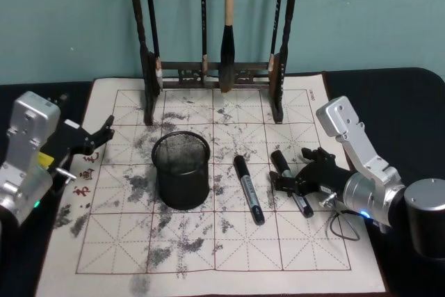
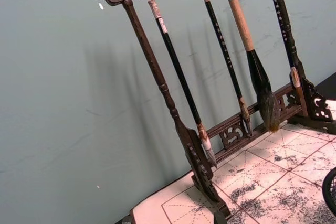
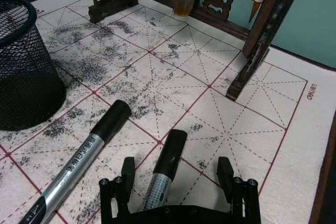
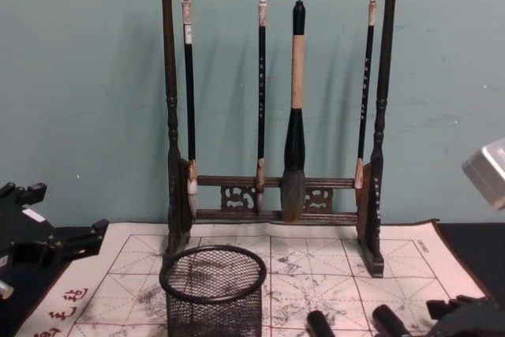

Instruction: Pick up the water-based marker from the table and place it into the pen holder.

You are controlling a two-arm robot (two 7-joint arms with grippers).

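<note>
Black wire-mesh pen holder (image 1: 182, 186) stands upright on the calligraphy cloth (image 1: 208, 248). To its right you have two markers lying flat. The right gripper (image 1: 297, 172) sits low over the outer water-based marker (image 1: 281, 161) with its fingers spread, one on each side, not clamped. The second marker (image 1: 248, 189) lies between that one and the holder. The left gripper (image 1: 94, 137) is at the cloth's left edge, fingers apart and holding nothing.

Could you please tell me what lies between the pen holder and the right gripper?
In the head view, a marker lies between the pen holder and the open right gripper, which straddles a second marker; the left gripper hangs far left.
</note>
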